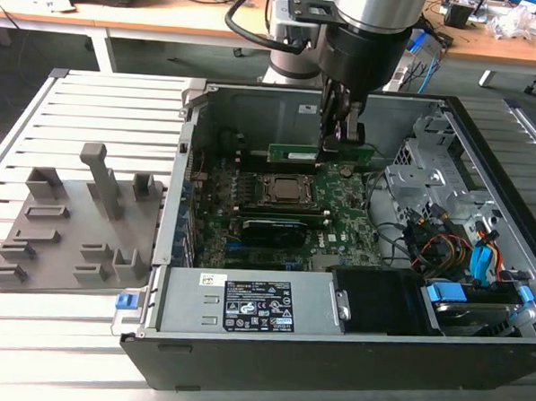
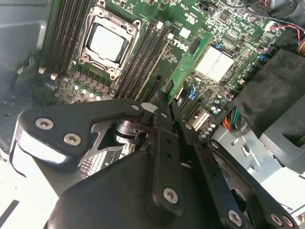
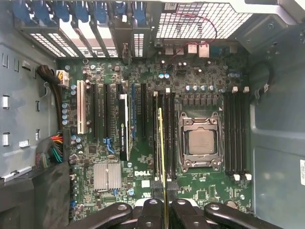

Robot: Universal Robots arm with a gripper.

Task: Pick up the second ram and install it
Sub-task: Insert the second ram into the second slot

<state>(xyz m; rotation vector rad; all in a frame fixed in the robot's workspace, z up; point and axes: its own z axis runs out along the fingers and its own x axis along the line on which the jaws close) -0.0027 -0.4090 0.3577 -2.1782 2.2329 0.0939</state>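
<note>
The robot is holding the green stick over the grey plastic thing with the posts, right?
No. The gripper is shut on the second ram, but over the motherboard inside the computer case, not over the grey fixture, which stands outside it at the exterior view's left. The exterior view shows this.

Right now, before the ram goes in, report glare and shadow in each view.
Exterior view: even light, the second ram in the gripper well lit, the case dimmer inside. Second wrist view: the CPU lid glares near white. First wrist view: the rear grille is washed out by backlight.
</note>
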